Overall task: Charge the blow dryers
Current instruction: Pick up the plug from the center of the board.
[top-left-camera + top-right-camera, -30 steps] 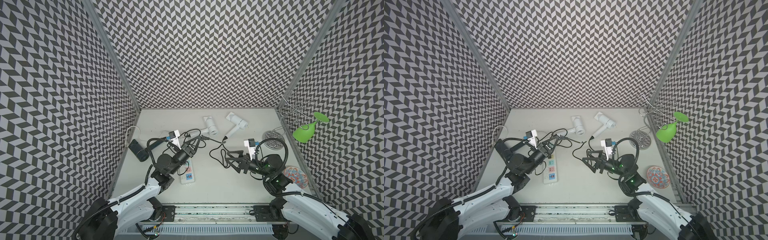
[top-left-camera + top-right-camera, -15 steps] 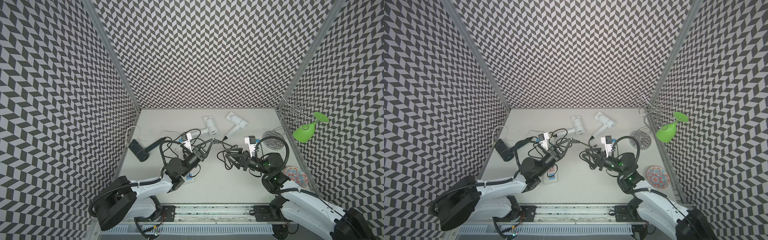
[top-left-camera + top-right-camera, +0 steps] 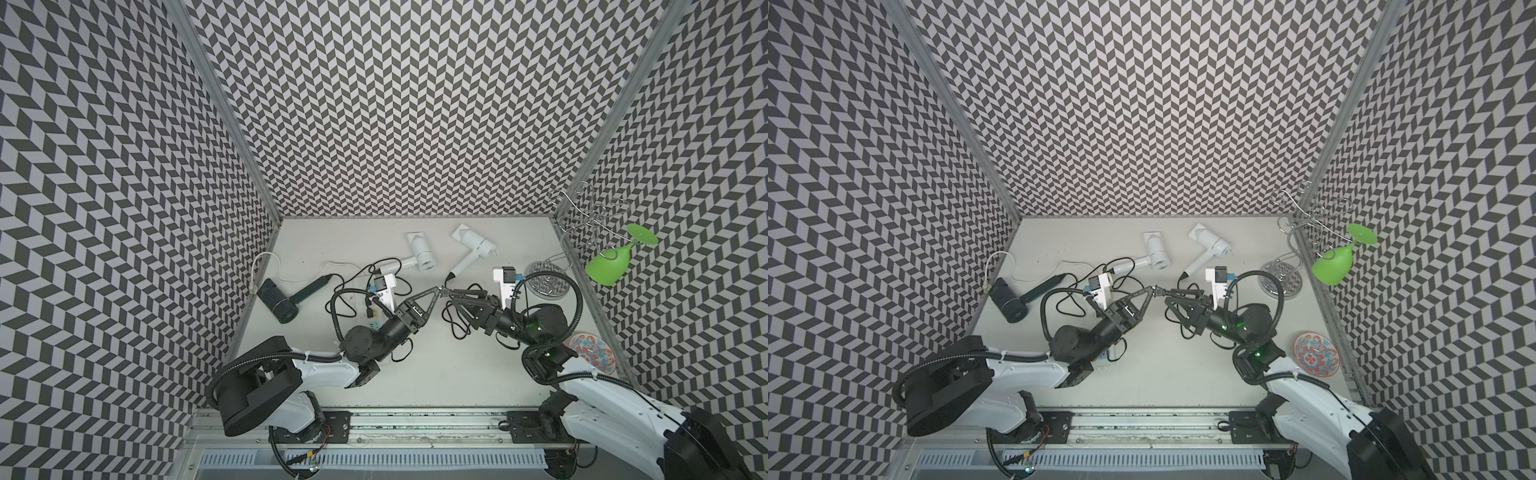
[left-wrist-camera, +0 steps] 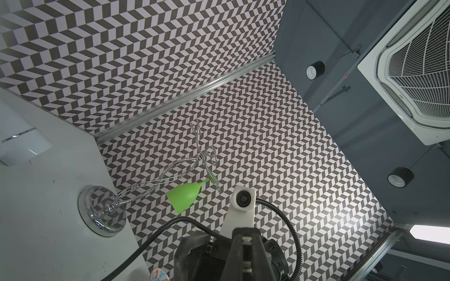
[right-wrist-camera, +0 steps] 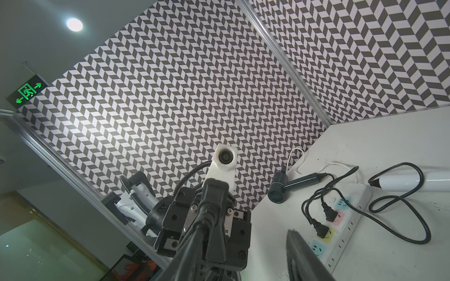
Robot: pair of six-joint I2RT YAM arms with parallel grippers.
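Note:
Two white blow dryers (image 3: pixel 419 255) (image 3: pixel 473 245) lie at the back of the table. A dark blow dryer (image 3: pixel 278 303) lies at the left, also visible in the right wrist view (image 5: pixel 277 192). My left gripper (image 3: pixel 438 289) (image 3: pixel 1152 289) is raised over mid-table, shut on a black plug (image 5: pixel 215 194) whose cord hangs down. My right gripper (image 3: pixel 455 297) (image 3: pixel 1169 297) faces it tip to tip, its fingers (image 5: pixel 299 255) apart on either side of that plug. Two other black plugs sit in the white power strip (image 5: pixel 341 219).
A chrome wire rack (image 3: pixel 546 280) holding a green goblet (image 3: pixel 606 266) stands at the right wall. A patterned plate (image 3: pixel 590 351) lies beside my right arm. Loose cord loops (image 3: pixel 453 324) lie mid-table. My left arm covers most of the power strip in both top views.
My left gripper has swung right, from over the power strip to mid-table, carrying the plug. My right gripper has come up to meet it and its jaws have narrowed.

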